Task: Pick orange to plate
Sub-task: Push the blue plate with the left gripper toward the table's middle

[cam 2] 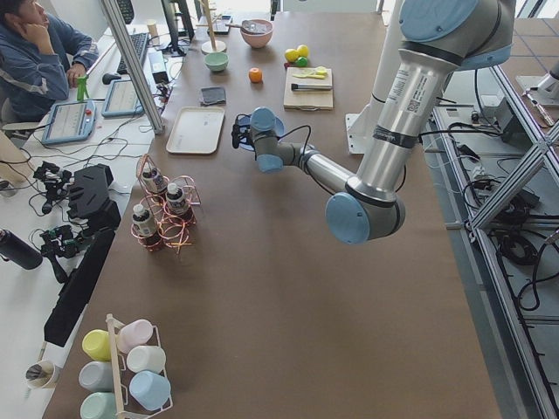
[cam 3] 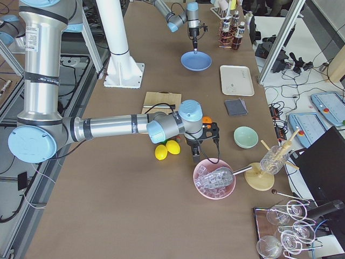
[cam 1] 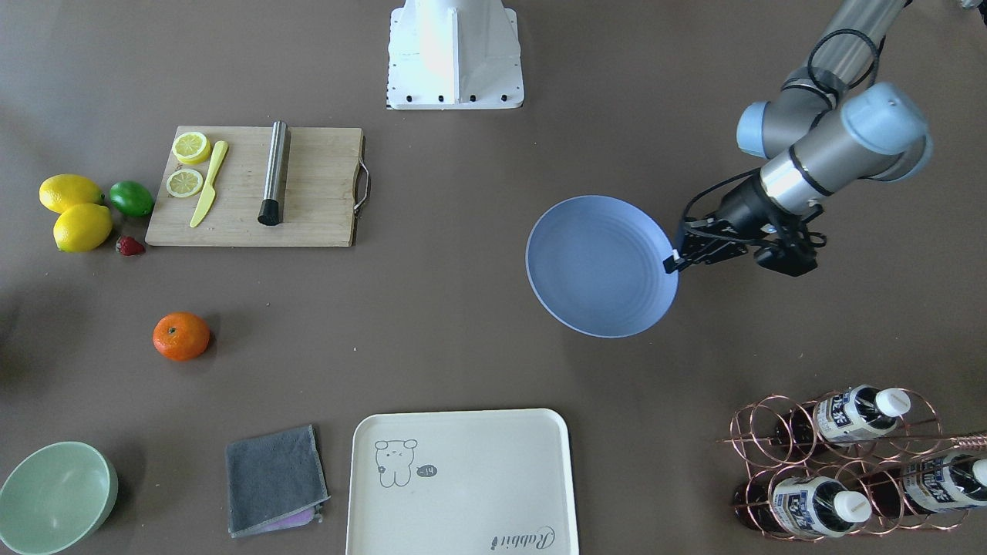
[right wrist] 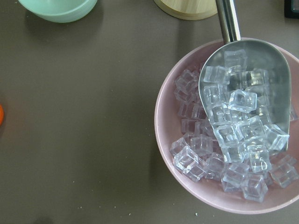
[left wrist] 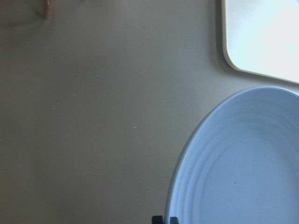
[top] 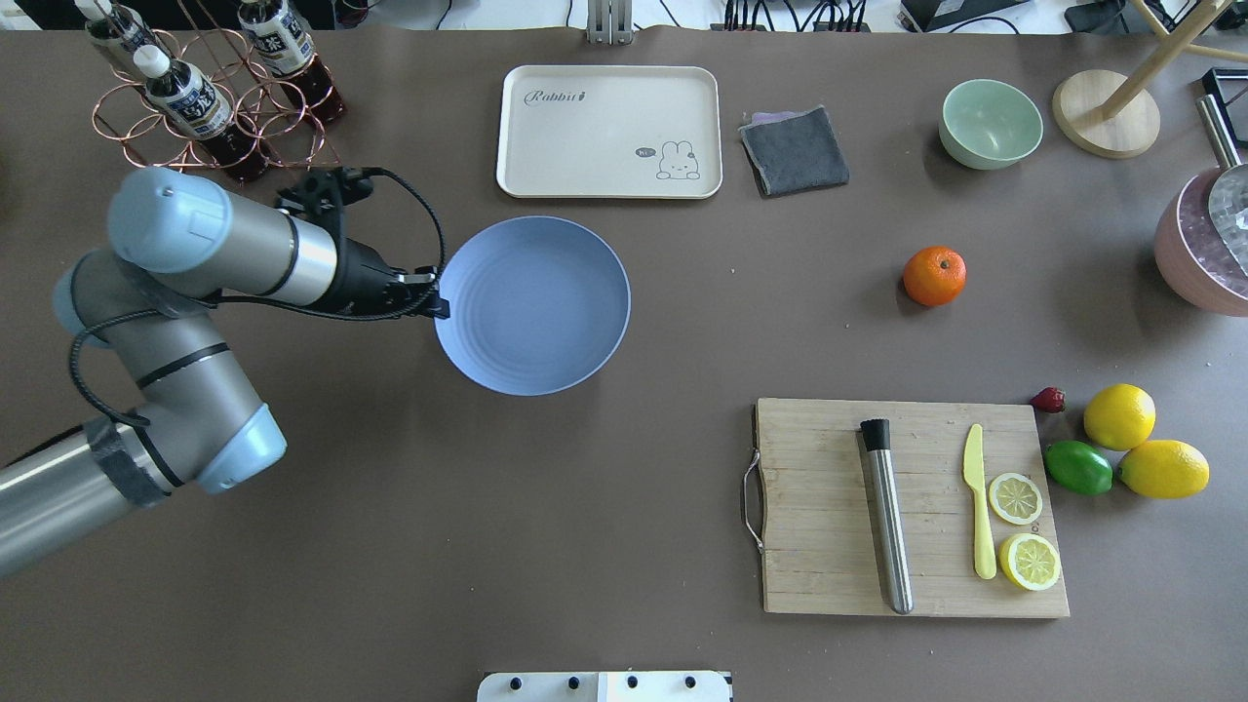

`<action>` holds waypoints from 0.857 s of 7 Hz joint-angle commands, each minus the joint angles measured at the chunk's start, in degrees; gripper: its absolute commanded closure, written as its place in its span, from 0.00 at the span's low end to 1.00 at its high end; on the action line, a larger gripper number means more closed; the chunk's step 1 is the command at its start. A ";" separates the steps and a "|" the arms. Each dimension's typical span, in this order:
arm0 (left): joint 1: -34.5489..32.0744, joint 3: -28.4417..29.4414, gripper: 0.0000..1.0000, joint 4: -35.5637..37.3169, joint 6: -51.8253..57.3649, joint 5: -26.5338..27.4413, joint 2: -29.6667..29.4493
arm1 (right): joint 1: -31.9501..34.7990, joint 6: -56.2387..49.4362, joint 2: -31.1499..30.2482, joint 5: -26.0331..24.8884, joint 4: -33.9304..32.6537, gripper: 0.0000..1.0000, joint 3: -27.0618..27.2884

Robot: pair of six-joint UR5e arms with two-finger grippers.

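Note:
The orange [cam 1: 181, 336] lies alone on the brown table, far from the periwinkle-blue plate [cam 1: 597, 266], and also shows from overhead as the orange [top: 934, 276]. My left gripper [top: 441, 310] is at the plate's [top: 531, 304] rim, shut on its edge; the left wrist view shows the dark fingertips [left wrist: 159, 219] pinching the rim of the plate [left wrist: 243, 163]. My right gripper [cam 3: 200, 154] shows only in the exterior right view, above the pink ice bowl's edge near the orange [cam 3: 206, 120]; I cannot tell whether it is open or shut.
A wooden cutting board [top: 829, 507] carries a steel rod, a yellow knife and lemon slices. Two lemons [top: 1119, 416], a lime [top: 1078, 467] and a strawberry lie beside it. Cream tray [top: 609, 132], grey cloth [top: 795, 149], green bowl [top: 991, 124], bottle rack [top: 210, 97], pink ice bowl [right wrist: 163, 121].

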 commanded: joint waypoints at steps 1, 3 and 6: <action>5.03 1.47 1.00 3.91 -0.66 5.68 -3.93 | -0.09 -0.04 0.24 0.04 0.00 0.00 -0.08; 5.04 2.70 0.54 3.74 -0.40 6.29 -4.20 | -0.52 -0.12 0.42 0.04 0.00 0.00 0.00; -3.16 -3.15 0.02 4.69 -0.05 -3.54 -0.36 | -3.59 4.49 8.29 -0.31 -3.49 0.00 -0.08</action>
